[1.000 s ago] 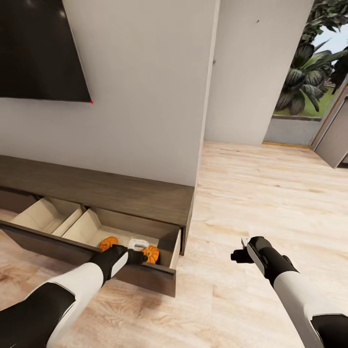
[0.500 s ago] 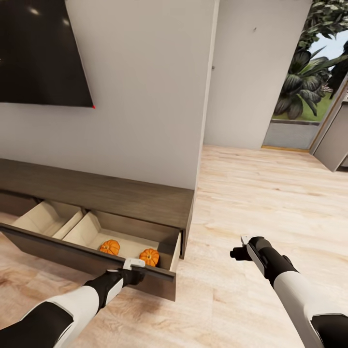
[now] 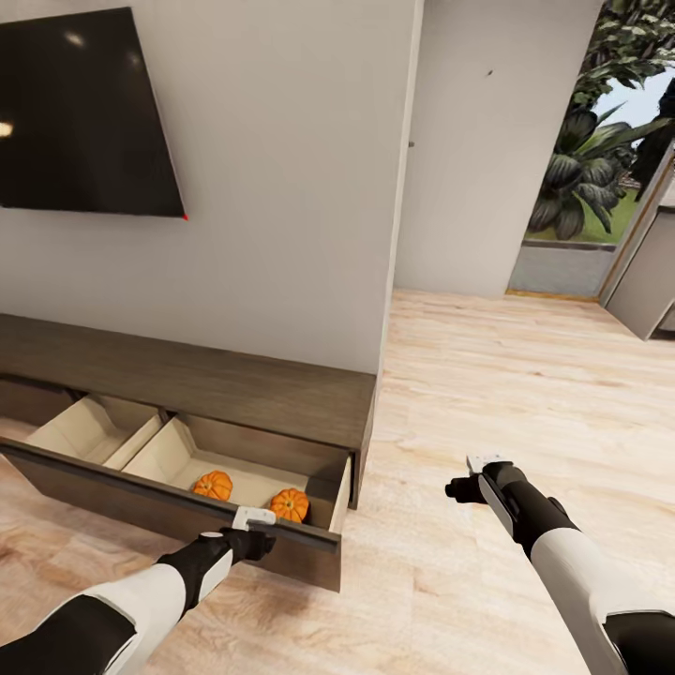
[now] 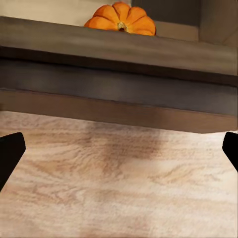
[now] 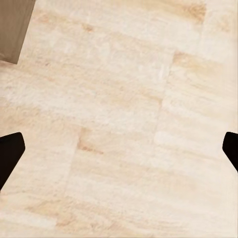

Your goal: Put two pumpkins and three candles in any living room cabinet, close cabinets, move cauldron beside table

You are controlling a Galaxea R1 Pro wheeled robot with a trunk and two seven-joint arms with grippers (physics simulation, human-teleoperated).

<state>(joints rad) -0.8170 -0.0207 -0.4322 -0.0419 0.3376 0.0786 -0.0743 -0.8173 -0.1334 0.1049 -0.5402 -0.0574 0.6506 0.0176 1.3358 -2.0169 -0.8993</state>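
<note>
My left gripper (image 3: 251, 539) hovers at the front edge of the open drawer, low in the frame left of centre, and in my left wrist view its two dark fingertips (image 4: 10, 153) sit far apart at the side edges with nothing between them, so it is spread wide and empty. Inside the cabinet (image 3: 234, 389), the long dark unit running along the wall at lower left, both pumpkins rest on the pale drawer floor: one pumpkin (image 3: 214, 485) toward the middle, the other pumpkin (image 3: 290, 504) near the drawer's right end, the two apart. Over at lower right, my right gripper (image 3: 466, 480) hangs above the light plank floor (image 3: 525, 394), fingers spread with only boards showing between them in the right wrist view. The black TV (image 3: 80, 117) hangs on the wall at upper left.
</note>
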